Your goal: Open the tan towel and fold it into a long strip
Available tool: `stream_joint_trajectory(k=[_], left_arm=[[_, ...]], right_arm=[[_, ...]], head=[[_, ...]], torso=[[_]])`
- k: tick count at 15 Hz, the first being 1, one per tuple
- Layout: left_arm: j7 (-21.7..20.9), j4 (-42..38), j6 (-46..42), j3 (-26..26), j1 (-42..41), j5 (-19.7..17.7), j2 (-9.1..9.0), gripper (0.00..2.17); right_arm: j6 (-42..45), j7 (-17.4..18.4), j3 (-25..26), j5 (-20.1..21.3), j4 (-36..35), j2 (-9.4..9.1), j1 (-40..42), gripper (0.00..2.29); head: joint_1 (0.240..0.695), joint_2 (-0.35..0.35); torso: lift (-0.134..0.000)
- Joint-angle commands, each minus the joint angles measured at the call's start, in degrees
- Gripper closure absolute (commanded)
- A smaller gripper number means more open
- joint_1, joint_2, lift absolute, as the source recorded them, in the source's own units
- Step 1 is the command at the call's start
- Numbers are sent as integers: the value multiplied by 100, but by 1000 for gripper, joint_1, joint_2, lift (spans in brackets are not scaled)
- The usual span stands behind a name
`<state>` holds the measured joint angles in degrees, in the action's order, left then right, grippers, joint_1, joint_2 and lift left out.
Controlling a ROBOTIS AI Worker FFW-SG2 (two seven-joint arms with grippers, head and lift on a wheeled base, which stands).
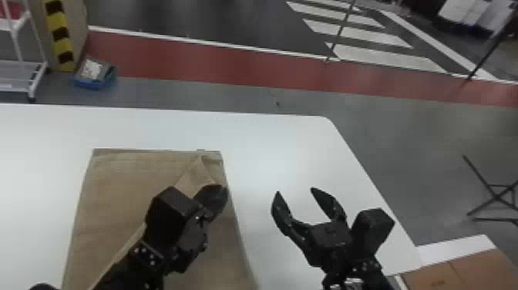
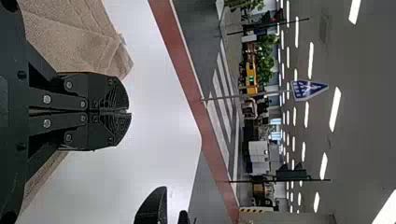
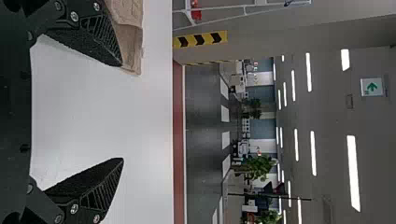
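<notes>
Can place tan towel on tabletop, mostly flat, w/ near end running past head view's bottom edge. Would judge opening well along, poss. done; folding prob. just begun, given slanted layer edge by L forearm. Can't tell no. of layers. Not a long strip yet: still broad, w/ far R corner rumpled & turned in. Left to do, prob.: tidy corner, fold lengthwise, narrow further, smooth.

In head view, can find L hand over towel's R side, near rumpled corner, seen side-on. Per L wrist view: fingers closed, pressed flat together, w/ no cloth visible btwn tips; towel just beside/behind them. Can find R hand open wide & empty, above bare tabletop R of towel. From R wrist view, get towel edge close by one finger, a nearness hard to judge from head view, where looks apart.
</notes>
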<state>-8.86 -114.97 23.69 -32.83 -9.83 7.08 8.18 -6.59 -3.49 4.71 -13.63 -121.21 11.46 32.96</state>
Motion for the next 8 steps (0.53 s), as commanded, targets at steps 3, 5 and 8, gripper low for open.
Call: stream_joint_trajectory(k=[3,5,8], left_arm=[[16,220,0,-285,157,-4,-9,1436],[-54,308,-18,-364,210,-13,-18,1359],[7,379,-88,-479,254,-13,-18,49]], right_arm=[[13,7,135,-61,-78,14,79,174],[13,7,162,-105,-87,14,88,174],[30,7,197,-105,-113,6,105,174]], head=[[695,-350],[695,-350],[695,-350]], torso=[[-125],[-125],[-125]])
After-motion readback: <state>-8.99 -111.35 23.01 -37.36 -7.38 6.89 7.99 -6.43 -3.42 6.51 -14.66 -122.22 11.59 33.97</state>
